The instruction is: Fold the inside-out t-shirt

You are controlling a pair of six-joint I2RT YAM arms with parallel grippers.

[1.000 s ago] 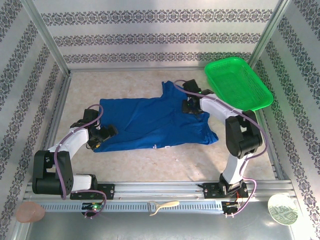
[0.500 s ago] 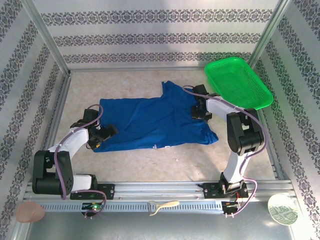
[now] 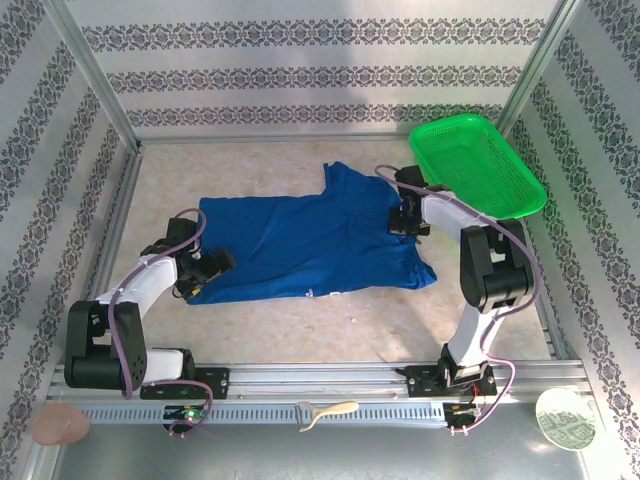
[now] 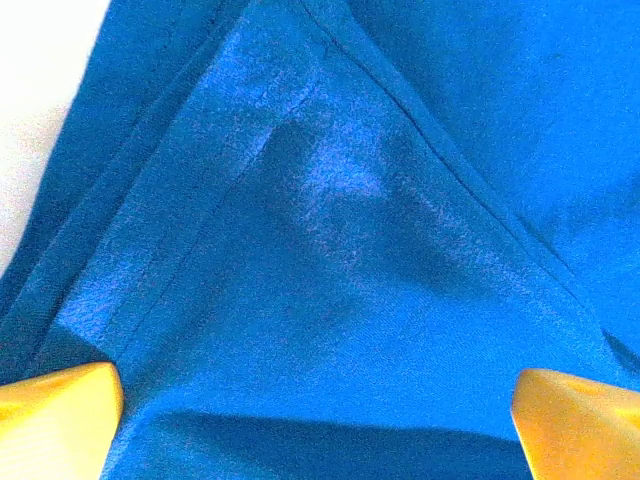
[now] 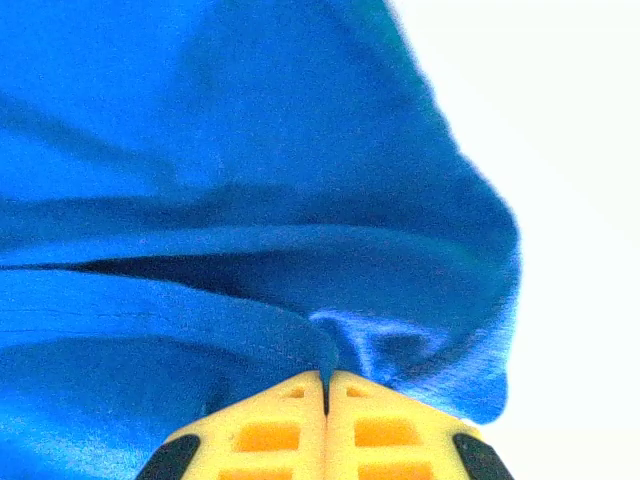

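The royal-blue t-shirt (image 3: 300, 240) lies spread across the middle of the table, with one sleeve pointing to the back (image 3: 345, 178). My left gripper (image 3: 208, 268) rests at the shirt's left edge. It is open, its yellow fingertips (image 4: 60, 420) wide apart over a seamed fold of blue cloth (image 4: 330, 230). My right gripper (image 3: 405, 222) sits at the shirt's right side and is shut on a pinched ridge of the t-shirt (image 5: 300, 330). Its yellow fingers (image 5: 270, 425) are pressed together around the cloth. No lettering or graphic is visible.
A green mesh basket (image 3: 475, 165) stands at the back right, close to the right arm. Patterned walls enclose the table. On the front ledge lie a pink disc (image 3: 60, 425), a pale utensil (image 3: 325, 412) and a round green-and-white object (image 3: 565, 418).
My right gripper has moved to the right towards the basket. The left arm has stayed put.
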